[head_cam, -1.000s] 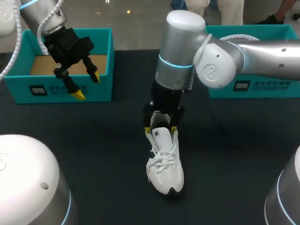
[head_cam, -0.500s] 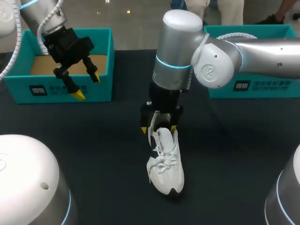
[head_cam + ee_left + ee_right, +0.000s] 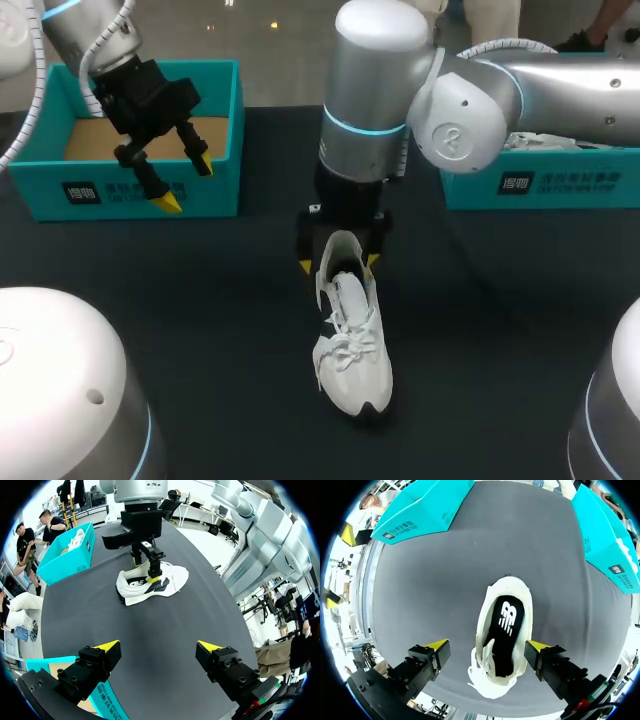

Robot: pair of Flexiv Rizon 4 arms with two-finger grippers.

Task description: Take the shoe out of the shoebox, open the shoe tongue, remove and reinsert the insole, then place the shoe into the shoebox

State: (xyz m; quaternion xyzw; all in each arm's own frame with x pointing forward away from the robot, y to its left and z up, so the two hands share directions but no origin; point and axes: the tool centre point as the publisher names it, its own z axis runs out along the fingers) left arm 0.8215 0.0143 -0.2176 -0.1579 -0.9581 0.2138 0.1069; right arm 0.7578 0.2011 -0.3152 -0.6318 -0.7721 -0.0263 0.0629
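Observation:
A white shoe (image 3: 351,345) lies on the dark table (image 3: 230,300), toe towards the near edge. Its black insole (image 3: 505,630) shows inside the open collar. My right gripper (image 3: 338,263) hangs open just above the heel end, and the right wrist view has the shoe (image 3: 502,645) under the right gripper (image 3: 487,645), between its spread fingers and gripped by neither. My left gripper (image 3: 186,182) is open and empty over the front wall of the left teal shoebox (image 3: 140,190). Ahead of the left gripper (image 3: 159,646) lie the shoe (image 3: 150,582) and my right gripper (image 3: 145,560).
A second teal shoebox (image 3: 540,185) stands at the back right with something white (image 3: 540,142) inside. The left shoebox shows a brown cardboard floor (image 3: 90,138). Bare dark table surrounds the shoe on all sides.
My right gripper has opened wider and lifted a little off the shoe's heel collar. The shoe and the left arm stayed where they were.

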